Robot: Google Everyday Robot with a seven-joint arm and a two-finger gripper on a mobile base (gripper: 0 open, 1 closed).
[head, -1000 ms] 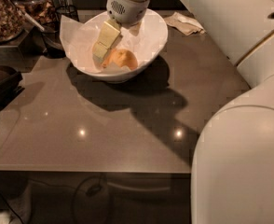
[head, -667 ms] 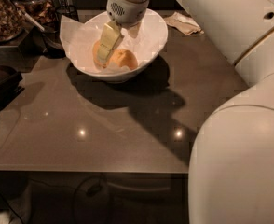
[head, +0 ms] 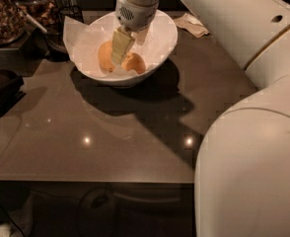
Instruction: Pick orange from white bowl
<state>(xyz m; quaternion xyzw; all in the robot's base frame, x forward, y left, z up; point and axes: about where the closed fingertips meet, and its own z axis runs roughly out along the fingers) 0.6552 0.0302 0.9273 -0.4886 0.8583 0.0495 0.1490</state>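
Change from 1.0 s back: gripper [head: 120, 53] has shifted toward the right within the white bowl [head: 167, 46], uncovering a paler, taller fruit [head: 104, 56] that it hid before. The bowl and its contents have not moved.

Now: the gripper hangs nose-down from the arm [head: 234, 23], its tip low inside the bowl and wedged in the gap between the two fruits. The orange [head: 136, 63] lies at the bowl's bottom on the white paper lining [head: 78, 31], just right of the tip and apparently touching it; the paler fruit is just left of it. Jaws apart or together: cannot tell, since they read as one pale slab from here.

Judgement: the steep approach suits the bowl's high slanted wall, as a sideways entry would strike the rim. The orange is not yet lifted. The neighbouring fruit crowds the grasp, so there is a risk of nudging or catching the wrong one.

The bowl stands at the rear of the dark counter [head: 135, 132].
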